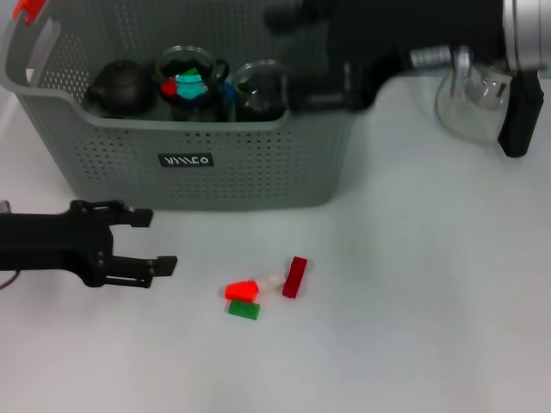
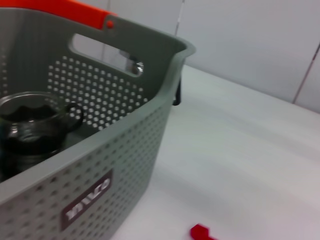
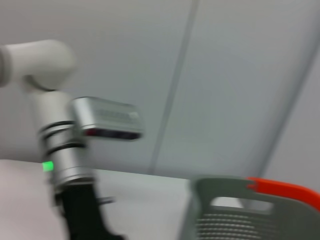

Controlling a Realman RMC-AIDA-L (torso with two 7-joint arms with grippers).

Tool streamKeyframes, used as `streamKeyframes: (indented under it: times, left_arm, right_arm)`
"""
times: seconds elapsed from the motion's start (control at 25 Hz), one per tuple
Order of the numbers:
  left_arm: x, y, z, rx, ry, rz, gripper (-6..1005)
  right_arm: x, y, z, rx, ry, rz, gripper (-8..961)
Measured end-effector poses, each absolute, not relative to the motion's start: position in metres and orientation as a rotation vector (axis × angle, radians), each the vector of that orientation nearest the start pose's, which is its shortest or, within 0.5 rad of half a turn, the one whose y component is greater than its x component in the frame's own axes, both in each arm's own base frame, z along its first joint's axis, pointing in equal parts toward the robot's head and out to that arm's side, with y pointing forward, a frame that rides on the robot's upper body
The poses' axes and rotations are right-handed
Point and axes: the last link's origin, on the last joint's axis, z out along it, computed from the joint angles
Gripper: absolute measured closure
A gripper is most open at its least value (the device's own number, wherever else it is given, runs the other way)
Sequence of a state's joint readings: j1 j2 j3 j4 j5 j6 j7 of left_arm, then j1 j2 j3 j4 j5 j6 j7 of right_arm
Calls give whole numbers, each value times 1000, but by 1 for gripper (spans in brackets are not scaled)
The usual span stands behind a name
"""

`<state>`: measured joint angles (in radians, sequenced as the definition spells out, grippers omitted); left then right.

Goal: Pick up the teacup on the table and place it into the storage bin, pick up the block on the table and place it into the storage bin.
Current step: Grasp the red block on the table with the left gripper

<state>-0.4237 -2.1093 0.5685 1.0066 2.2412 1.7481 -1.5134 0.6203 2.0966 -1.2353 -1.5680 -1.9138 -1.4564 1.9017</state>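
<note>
Nearest the head camera, at about six o'clock on the white table (image 1: 430, 327), lie the little blocks: a red block (image 1: 242, 290), a green block (image 1: 244, 310), a dark red block (image 1: 295, 276) and a small pale bit (image 1: 273, 281) between them, all close together. At about eight o'clock the left gripper (image 1: 159, 242) sits low, well left of the blocks, its fingers spread apart and holding nothing. At eleven o'clock stands the storage bin (image 1: 198, 172). Inside it are a dark teapot (image 1: 119, 86), a glass cup (image 1: 191, 82) with colored bits in it, and another glass cup (image 1: 258, 90). The right gripper (image 1: 323, 90) hangs at the bin's right rim; I cannot tell if its fingers are spread or pressed. At two o'clock sits a glass teapot (image 1: 472, 99).

From the left wrist, the bin's wall is close, one glass cup (image 2: 35, 130) sits inside, and a bit of red block (image 2: 201, 232) peeks at the edge.

From the right wrist, only the bin's rim (image 3: 250, 200) and the other arm (image 3: 65, 150) show.

The blocks lie so close that the gripper could bump one away while grabbing another.
</note>
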Motion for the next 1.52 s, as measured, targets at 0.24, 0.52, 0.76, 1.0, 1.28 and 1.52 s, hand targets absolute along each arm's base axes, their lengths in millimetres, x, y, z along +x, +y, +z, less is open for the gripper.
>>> streamKeyframes:
  times: [0.24, 0.52, 0.76, 1.0, 1.28, 1.52]
  left_arm:
    - [-297, 298, 58, -2718, -677, -330, 100]
    - [-304, 306, 68, -2678, -647, -191, 100]
    - [-305, 319, 81, -2659, -630, -1, 101]
    - [-299, 339, 87, -2635, -598, 288, 101]
    - [-278, 355, 78, -2612, -506, 613, 101]
    - [-264, 361, 66, -2625, -476, 666, 101]
  right_arm:
    - [88, 323, 18, -2921, -145, 495, 321]
    - [134, 319, -14, -3055, 38, 494, 34]
    - [148, 327, -29, -3075, 154, 553, 7]
    - [148, 332, -34, -3080, 209, 576, 8]
    - [148, 337, -42, -3083, 245, 565, 11]
    - [149, 341, -41, -3070, 252, 551, 12]
